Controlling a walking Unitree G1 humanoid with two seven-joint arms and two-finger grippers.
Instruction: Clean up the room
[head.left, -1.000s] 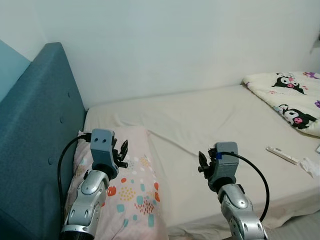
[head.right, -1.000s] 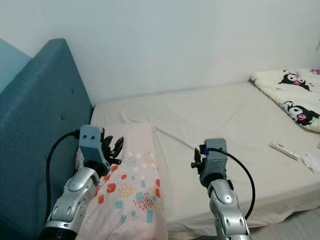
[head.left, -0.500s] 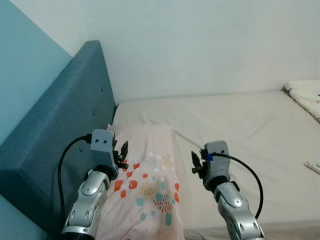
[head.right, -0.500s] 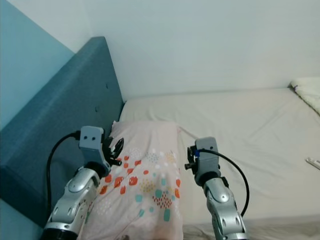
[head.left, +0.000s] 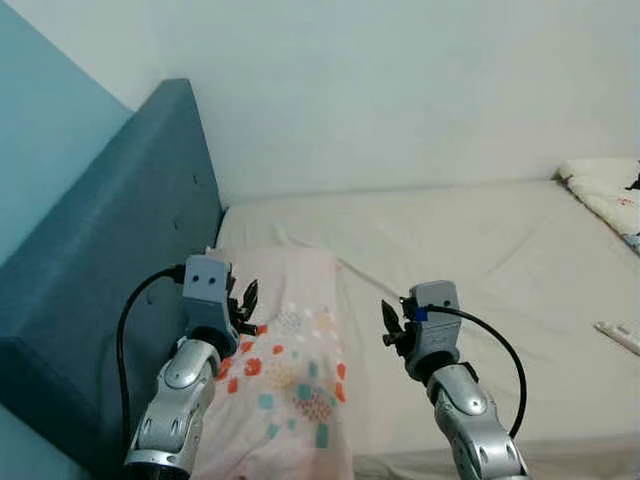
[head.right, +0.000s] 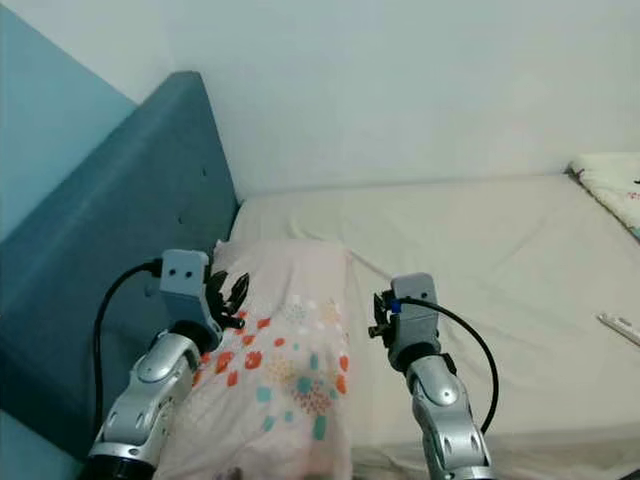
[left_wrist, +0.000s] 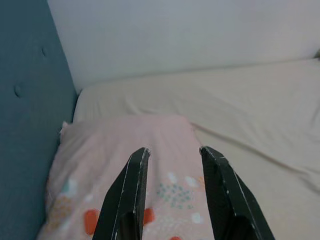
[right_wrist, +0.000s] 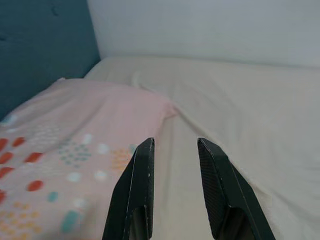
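Observation:
A pink pillow (head.left: 290, 360) with coloured dots lies at the head of the bed, against the blue headboard (head.left: 110, 270). My left gripper (head.left: 245, 305) hovers open over the pillow's left half, nothing between its fingers (left_wrist: 131, 192). My right gripper (head.left: 388, 322) is held open above the cream sheet (head.left: 470, 250), just off the pillow's right edge, also empty. A folded blanket (head.left: 605, 190) with cartoon prints lies at the far right of the bed. A slim white remote-like object (head.left: 618, 336) rests on the sheet near the right edge.
The bed runs along a plain white wall (head.left: 400, 90). The headboard stands at my left, with a light blue wall (head.left: 40, 130) behind it. The sheet has a few creases (right_wrist: 150, 90) past the pillow's far corner.
The camera swung left, then slightly back right: the headboard now takes up more of the view and most of the blanket has left it. Both grippers moved with the camera.

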